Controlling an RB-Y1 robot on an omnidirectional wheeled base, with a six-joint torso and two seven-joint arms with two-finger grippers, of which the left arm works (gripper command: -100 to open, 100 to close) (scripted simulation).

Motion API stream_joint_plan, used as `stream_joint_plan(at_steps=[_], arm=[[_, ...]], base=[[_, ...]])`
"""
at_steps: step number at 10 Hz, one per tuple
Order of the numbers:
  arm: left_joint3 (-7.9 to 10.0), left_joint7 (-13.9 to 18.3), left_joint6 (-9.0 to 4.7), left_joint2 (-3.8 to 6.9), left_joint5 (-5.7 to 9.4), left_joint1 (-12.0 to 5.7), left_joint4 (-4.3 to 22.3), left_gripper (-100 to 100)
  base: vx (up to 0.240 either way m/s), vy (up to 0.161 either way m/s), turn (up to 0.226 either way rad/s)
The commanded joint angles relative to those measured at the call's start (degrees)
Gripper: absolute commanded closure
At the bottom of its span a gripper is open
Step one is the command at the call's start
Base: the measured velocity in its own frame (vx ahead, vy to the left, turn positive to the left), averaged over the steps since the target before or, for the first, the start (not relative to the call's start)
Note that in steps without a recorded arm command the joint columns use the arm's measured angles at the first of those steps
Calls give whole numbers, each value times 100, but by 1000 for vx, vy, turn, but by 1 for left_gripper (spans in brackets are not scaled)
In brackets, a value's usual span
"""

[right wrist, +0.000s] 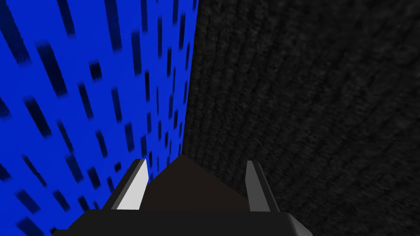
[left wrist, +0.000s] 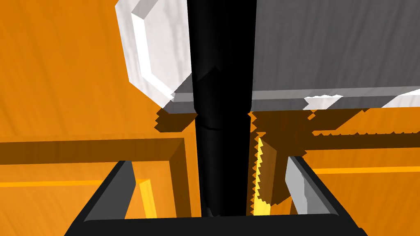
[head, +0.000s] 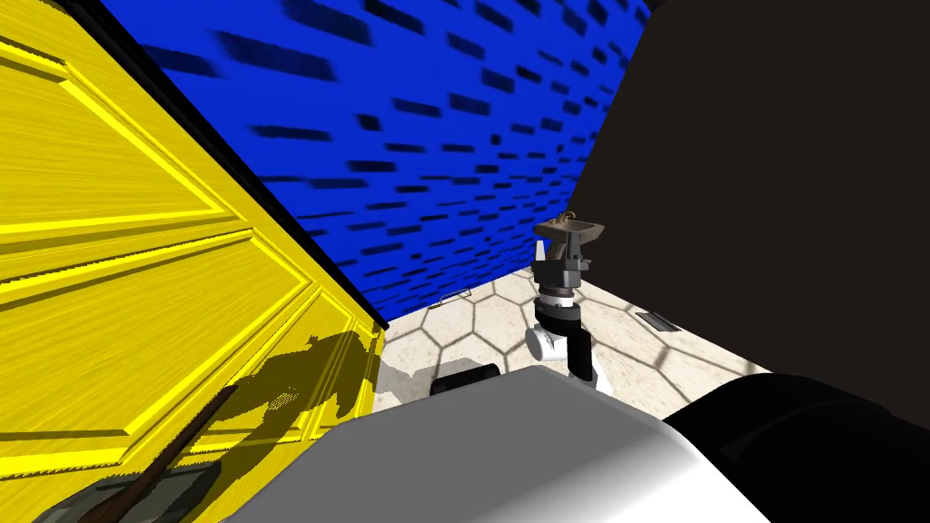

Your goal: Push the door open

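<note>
A yellow panelled door (head: 136,272) fills the left of the head view, swung towards the blue wall, its free edge at the tiled floor. Low on it sit a dark lever handle (head: 177,449) and a grey plate (head: 136,495). In the left wrist view the door (left wrist: 61,82) looks orange and lies close. A black bar (left wrist: 223,102) runs from the grey-white plate (left wrist: 328,49) down between the fingers of my left gripper (left wrist: 211,188), which is open and not touching it. My right gripper (head: 561,245) is held up ahead, open (right wrist: 197,184) and empty.
A blue wall with dark bricks (head: 436,136) meets a dark wall (head: 772,182) ahead. A small sink (head: 569,227) stands at that corner on the hexagon-tiled floor (head: 472,327). A floor vent (head: 654,320) lies to the right.
</note>
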Motion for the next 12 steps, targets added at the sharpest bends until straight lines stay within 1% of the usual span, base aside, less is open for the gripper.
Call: stream_joint_plan(at_steps=[1,6,7,12], arm=[[3,1,4,3,1,11,-5,100],[3,1,4,3,1,11,-5,100],[-67,-63,-34,49,11,-12,60,100],[-234,-291,-212,214,50,-92,227,100]], base=[[-8,-7,27],[-12,-9,-8],[-66,-1,152],[-86,26,145]])
